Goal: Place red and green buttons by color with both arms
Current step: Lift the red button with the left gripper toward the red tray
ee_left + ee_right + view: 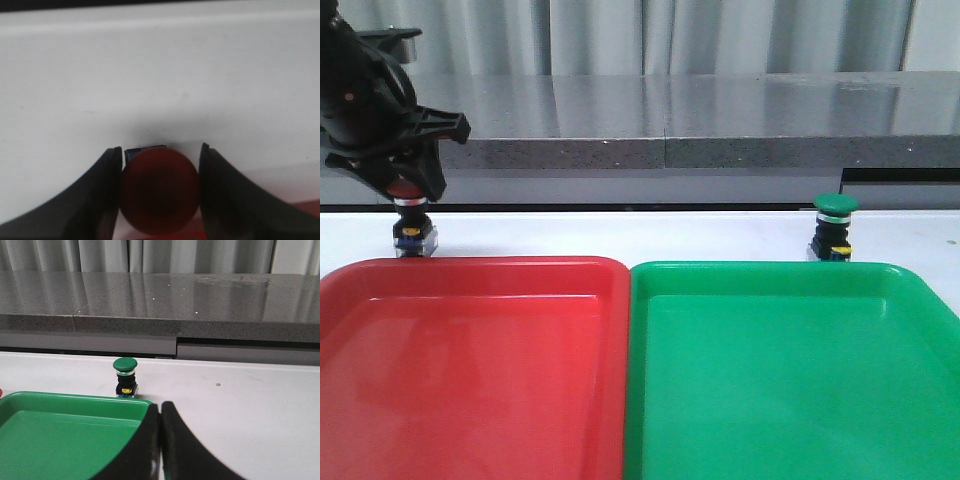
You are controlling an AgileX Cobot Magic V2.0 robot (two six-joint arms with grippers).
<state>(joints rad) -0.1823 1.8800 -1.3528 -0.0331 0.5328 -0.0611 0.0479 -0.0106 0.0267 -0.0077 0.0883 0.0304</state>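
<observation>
Fingers of the left arm pinch the red button; right fingers pressed together.

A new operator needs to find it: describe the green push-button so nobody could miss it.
Start at the large flat green plastic tray on the right of the white table. Just behind its far rim stands the green mushroom-cap push-button, upright. Unlike the dark-red-capped push-button behind the red tray, no gripper touches it.

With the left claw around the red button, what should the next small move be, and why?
Probably lift it straight up. The left claw has a finger on each side of the red button, whose base appears to stand on the table just behind the red tray. Its rim has to be cleared before moving over it.
</observation>
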